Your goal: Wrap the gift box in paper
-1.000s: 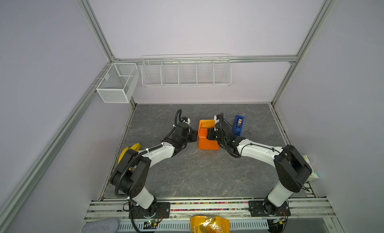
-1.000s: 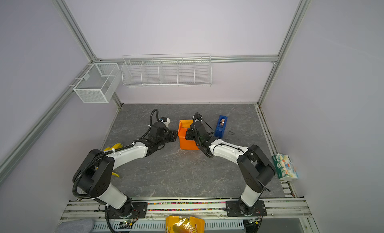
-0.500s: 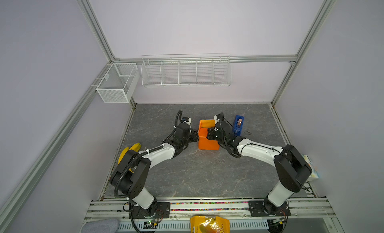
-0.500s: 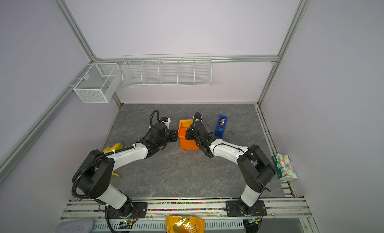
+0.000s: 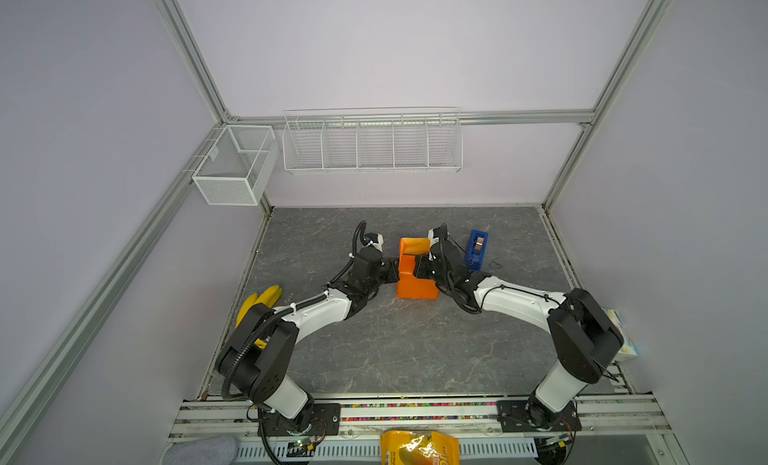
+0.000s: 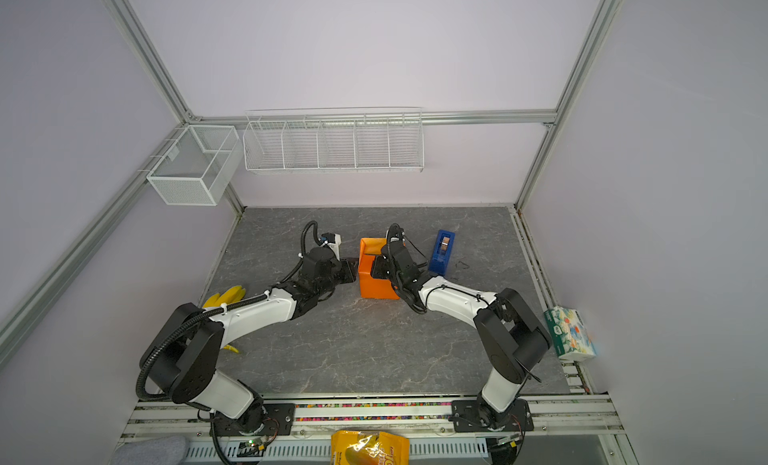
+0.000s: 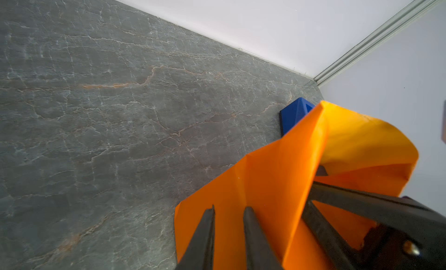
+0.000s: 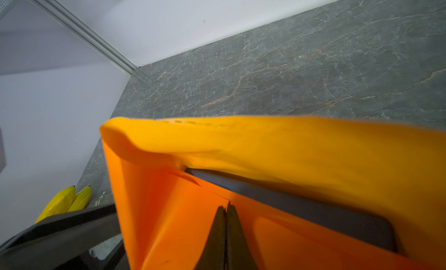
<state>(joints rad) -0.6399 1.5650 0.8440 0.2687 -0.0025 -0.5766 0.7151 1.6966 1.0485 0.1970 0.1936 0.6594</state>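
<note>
Wrapping stage: paper (image 5: 415,282) (image 6: 376,282) is folded up around the box (image 8: 313,213) as a tall orange bundle, just toward 12 o'clock from the middle of the table (image 5: 395,350). One flap stands open at the bundle's 12 o'clock end, so the job looks partly done.
Box: almost wholly hidden. Only a dark strip shows under the loose flap in the right wrist view.
Left gripper (image 5: 392,272) (image 7: 228,208): set against the bundle's 9 o'clock wall, jaws a narrow gap apart with orange showing between them. I cannot tell whether a fold is pinched. It is likely there to brace the side so the bundle does not slide.
Right gripper (image 6: 376,267) (image 8: 225,204): clenched with nothing between the fingers, reaching in from 3 o'clock with its tips on the paper. It is probably flattening a crease onto the box.
Pairing: pressure from opposite sides would hold thin paper tight to the cardboard.
Dispenser (image 5: 477,247): at the bundle's 2 o'clock, beside the right arm and clear of the paper, handy for sealing.
Bananas (image 5: 259,303): at the table's 8 o'clock edge, well apart.
Risk: the open flap may spring back once the pressure lifts.
</note>
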